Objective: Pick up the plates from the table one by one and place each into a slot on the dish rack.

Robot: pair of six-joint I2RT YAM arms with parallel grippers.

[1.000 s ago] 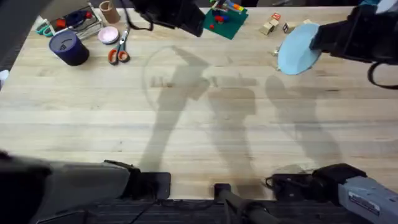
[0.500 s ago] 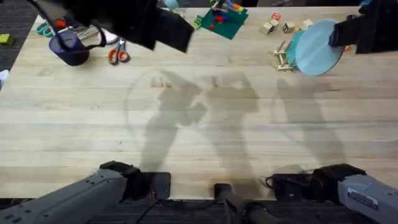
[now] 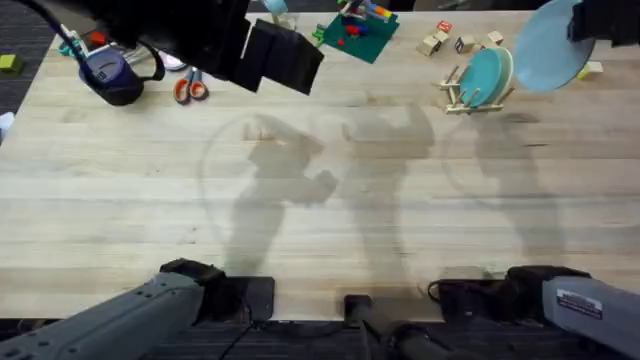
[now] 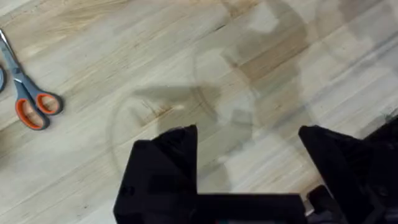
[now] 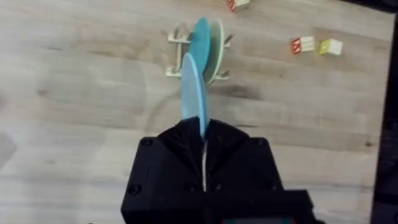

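Note:
My right gripper (image 3: 588, 24) hangs over the table's far right corner, shut on the rim of the pale light blue plate (image 3: 548, 46). In the right wrist view that plate (image 5: 193, 93) stands on edge in the gripper (image 5: 203, 129), above and short of the dish rack (image 5: 177, 55). The small wooden dish rack (image 3: 455, 92) holds the teal-blue plate (image 3: 481, 78) upright, with a cream plate (image 3: 503, 68) in the slot behind it. My left gripper (image 3: 285, 55) hovers high over the far left-middle of the table (image 3: 320, 200), open with nothing between its fingers (image 4: 163, 163).
Orange-handled scissors (image 3: 190, 88), a dark blue cup (image 3: 110, 75) and clutter lie at the far left. A green plate of toy bricks (image 3: 358, 32) and loose wooden blocks (image 3: 448, 42) line the far edge. A yellow block (image 3: 592, 68) lies right of the rack.
The right gripper has carried the pale plate up and to the right, uncovering the rack with the teal plate. The left arm has shifted a little left over the far left.

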